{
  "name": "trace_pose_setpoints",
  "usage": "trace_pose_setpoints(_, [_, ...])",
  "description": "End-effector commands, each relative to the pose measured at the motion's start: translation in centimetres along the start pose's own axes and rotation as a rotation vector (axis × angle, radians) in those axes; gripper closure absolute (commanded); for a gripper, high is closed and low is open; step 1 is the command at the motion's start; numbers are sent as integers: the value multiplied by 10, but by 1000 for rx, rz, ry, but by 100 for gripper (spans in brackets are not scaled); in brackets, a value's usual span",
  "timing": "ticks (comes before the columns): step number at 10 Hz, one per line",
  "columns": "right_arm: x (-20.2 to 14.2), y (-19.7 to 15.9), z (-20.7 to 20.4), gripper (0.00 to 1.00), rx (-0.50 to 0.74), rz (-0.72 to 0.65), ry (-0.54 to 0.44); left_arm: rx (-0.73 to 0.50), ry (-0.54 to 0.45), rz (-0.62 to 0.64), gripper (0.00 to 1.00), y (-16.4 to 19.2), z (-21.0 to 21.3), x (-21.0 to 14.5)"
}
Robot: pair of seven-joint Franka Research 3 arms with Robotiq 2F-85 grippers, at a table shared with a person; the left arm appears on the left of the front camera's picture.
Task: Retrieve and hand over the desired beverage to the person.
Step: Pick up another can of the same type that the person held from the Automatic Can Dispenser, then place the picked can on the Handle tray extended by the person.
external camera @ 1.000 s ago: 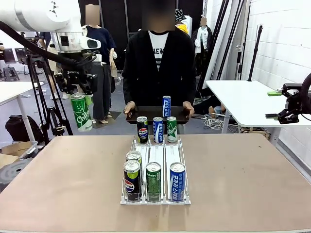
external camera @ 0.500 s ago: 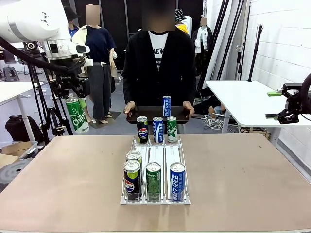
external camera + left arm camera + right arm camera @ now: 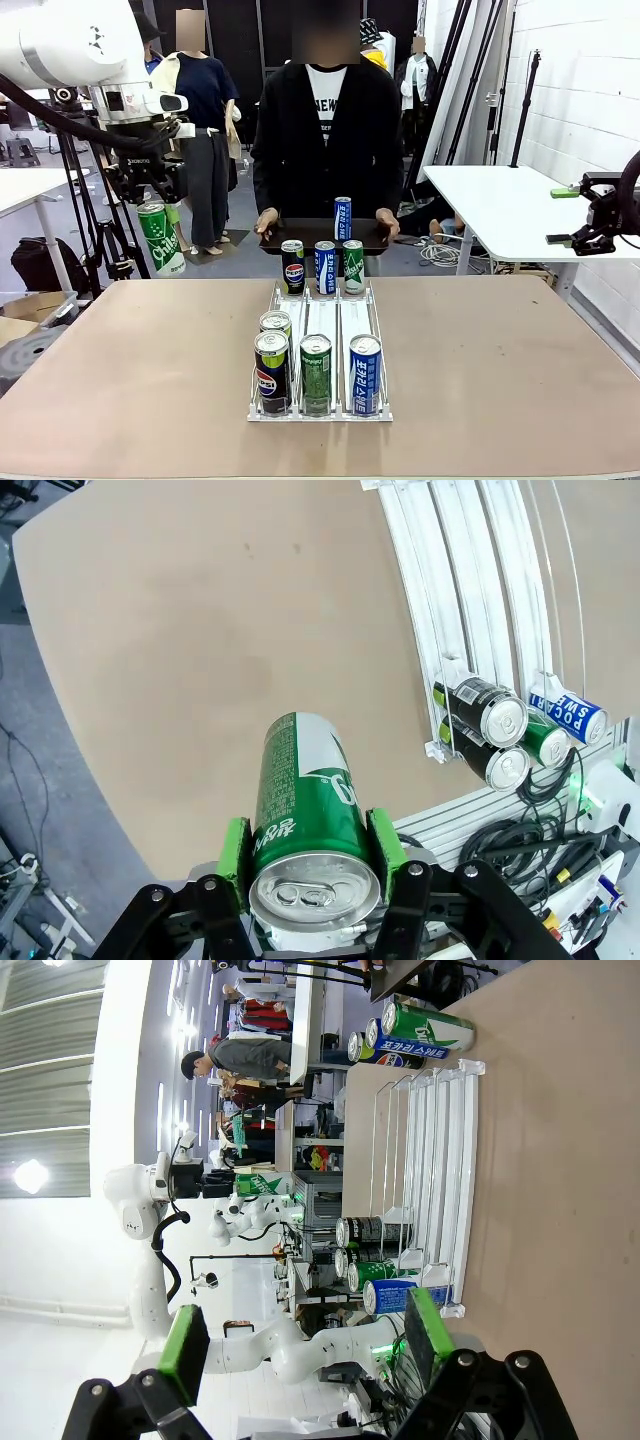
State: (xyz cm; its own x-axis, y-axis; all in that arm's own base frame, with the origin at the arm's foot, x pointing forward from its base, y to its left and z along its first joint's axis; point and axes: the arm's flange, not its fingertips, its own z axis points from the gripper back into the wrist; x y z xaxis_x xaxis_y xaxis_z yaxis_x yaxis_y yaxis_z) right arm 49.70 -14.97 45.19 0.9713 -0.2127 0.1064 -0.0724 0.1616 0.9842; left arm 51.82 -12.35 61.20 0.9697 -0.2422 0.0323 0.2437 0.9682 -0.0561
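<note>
My left gripper [image 3: 152,203] hangs high over the table's near left part, shut on the top of a green Chilsung can [image 3: 160,238]. In the left wrist view the green can [image 3: 305,790] sits between the green pads of the left gripper [image 3: 313,845], high over the table. The person [image 3: 325,130] stands at the far side holding a black tray [image 3: 300,240] with one tall blue can [image 3: 343,218] on it. My right gripper [image 3: 562,215] waits open at the far right, off the table. Nothing lies between the pads of the right gripper [image 3: 305,1340].
A clear can rack [image 3: 320,350] stands mid-table, with three cans at its far end and several at its near end. A white side table [image 3: 500,200] is at the right and a tripod [image 3: 100,230] at the left. The brown tabletop [image 3: 130,370] is bare on both sides of the rack.
The left gripper with the green can has drifted a little left and farther back, then held nearly still. The right gripper and the person have not moved.
</note>
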Motion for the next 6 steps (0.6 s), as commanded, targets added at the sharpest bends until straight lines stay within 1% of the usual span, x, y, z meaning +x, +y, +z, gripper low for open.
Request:
trace_pose_setpoints(1, [-1,0,-1,0,7,11,7,17,-3,7,100,0,5,-1])
trace_pose_setpoints(6, [-1,0,-1,0,7,11,7,17,-3,7,100,0,5,-1])
